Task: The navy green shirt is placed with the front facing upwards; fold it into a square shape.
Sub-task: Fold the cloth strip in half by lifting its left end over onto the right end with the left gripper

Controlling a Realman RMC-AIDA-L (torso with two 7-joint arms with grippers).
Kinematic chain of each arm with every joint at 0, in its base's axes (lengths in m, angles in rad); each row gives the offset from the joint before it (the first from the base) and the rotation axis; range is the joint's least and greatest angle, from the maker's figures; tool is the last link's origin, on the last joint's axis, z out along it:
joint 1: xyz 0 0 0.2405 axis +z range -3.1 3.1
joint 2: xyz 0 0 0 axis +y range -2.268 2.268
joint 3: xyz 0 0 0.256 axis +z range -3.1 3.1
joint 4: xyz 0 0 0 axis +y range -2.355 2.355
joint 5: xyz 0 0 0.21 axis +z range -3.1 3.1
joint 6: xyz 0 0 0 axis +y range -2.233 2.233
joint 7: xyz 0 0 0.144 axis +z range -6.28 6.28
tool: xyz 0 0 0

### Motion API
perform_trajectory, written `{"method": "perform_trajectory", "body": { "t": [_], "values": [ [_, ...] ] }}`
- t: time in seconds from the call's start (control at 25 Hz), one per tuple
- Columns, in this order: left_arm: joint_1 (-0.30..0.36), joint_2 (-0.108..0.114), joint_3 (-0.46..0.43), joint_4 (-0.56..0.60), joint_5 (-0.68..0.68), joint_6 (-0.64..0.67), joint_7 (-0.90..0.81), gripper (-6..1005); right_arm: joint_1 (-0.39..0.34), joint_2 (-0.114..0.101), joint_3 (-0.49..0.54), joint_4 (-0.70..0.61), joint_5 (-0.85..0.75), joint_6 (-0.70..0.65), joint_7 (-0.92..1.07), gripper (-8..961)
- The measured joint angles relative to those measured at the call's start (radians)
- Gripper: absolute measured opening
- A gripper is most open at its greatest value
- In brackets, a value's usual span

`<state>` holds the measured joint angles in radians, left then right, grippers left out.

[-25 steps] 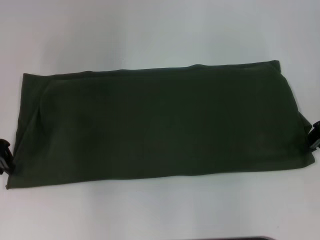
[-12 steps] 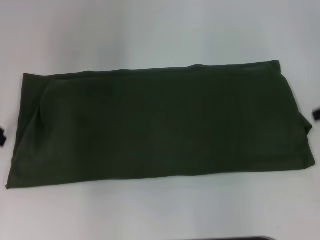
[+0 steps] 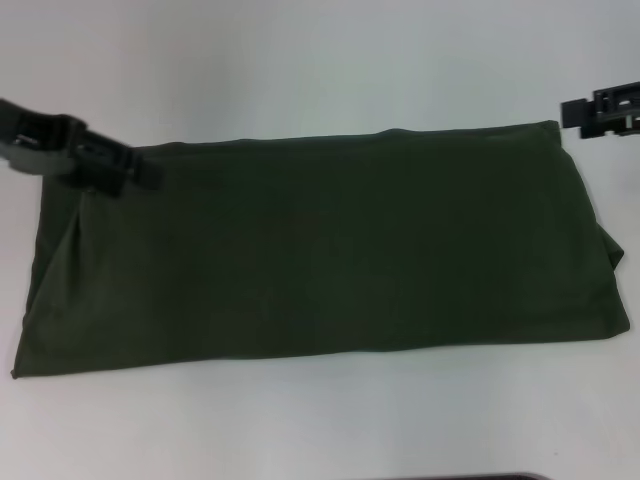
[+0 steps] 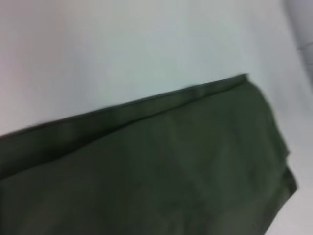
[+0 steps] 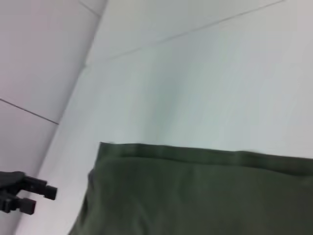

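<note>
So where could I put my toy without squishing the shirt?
Bare table runs behind the shirt, and a narrower strip runs in front of it. The shirt fills the middle almost side to side. Its far corners are crowded: the left gripper hovers over one, the right gripper beside the other.

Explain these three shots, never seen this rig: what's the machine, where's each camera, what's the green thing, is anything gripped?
It is a two-armed robot with a gripper on each arm. One picture comes from a camera on its head, looking down at a white table; the other two come from cameras on its wrists. On the table lies the navy green shirt, already folded into a long flat band, plain side up. In the head view the left gripper is over the shirt's far left corner, and the right gripper hovers just beyond the far right corner. The left gripper also shows in the right wrist view. Nothing appears held.
</note>
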<state>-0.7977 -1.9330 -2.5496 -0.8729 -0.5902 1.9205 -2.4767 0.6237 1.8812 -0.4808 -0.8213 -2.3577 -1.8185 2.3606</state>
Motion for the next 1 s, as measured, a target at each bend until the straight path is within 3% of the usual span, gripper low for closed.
{"method": "perform_trajectory", "body": {
  "t": [0.2,0.68,1.0],
  "values": [
    [0.006,-0.022,-0.002,0.006,-0.061,-0.012,0.037,737,0.003,0.002,-0.006,0.061,0.014,0.027,-0.027,647],
    [0.017,-0.035,-0.018,0.008,-0.15,-0.023,0.029,766,-0.007,0.013,-0.025,0.069,0.017,0.019,-0.034,641],
    [0.041,-0.025,-0.006,-0.006,-0.094,-0.054,-0.044,832,-0.001,0.019,-0.04,0.071,0.009,0.016,0.007,651]
  ]
}}
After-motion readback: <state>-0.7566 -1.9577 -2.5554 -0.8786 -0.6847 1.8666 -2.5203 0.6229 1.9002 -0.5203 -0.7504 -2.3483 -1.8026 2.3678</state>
